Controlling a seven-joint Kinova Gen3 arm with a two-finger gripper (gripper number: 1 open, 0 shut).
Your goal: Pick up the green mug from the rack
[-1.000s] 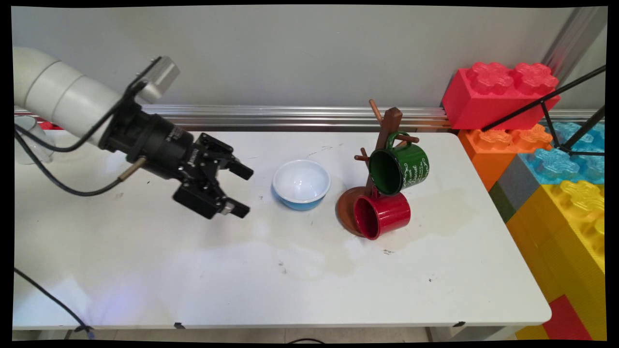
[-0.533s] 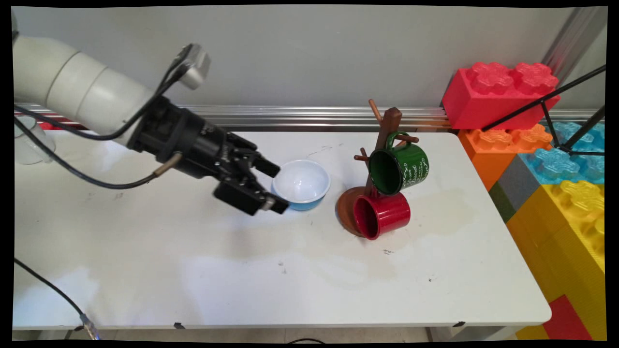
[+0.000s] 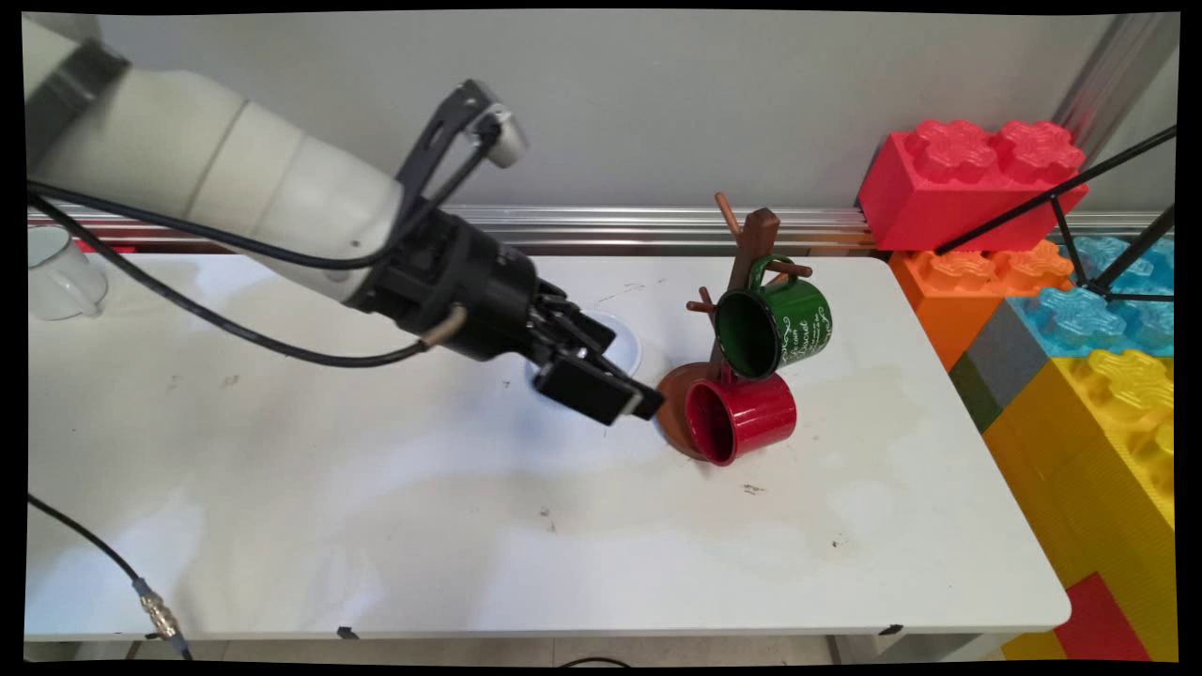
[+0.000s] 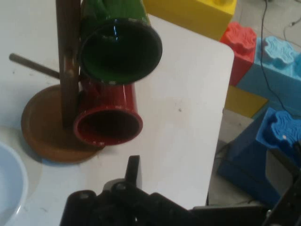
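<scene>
1. In the main view, the gripper (image 3: 627, 374) hung well above the table (image 3: 376, 526), tilted down to the right, above the bowl (image 3: 629, 340). It hid most of the bowl.
2. Its fingers stood apart, with nothing between them. The near fingertip was just left of the rack (image 3: 754, 246), higher than the rack's round base.
3. The red mug (image 3: 744, 415) hung from a low peg above that base, mouth towards the near left. The green mug (image 3: 778, 325) hung from a peg just above it and seemed to touch it.
4. A clear cup (image 3: 58, 274) stood at the table's far left, well apart. Big blocks (image 3: 967, 178) were stacked off the right end.
5. In the hand view, one finger showed at the lower right and one rose from the bottom edge, pointing at the red mug's (image 4: 108, 123) open mouth. The green mug (image 4: 120, 49) was above it, the rack's post (image 4: 68, 61) to their left, and the bowl's (image 4: 10, 184) rim at the lower left.
6. As a judgement, room was tight: any move to the right would need to be slow and level, since a fingertip could catch a mug or tip the rack.
</scene>
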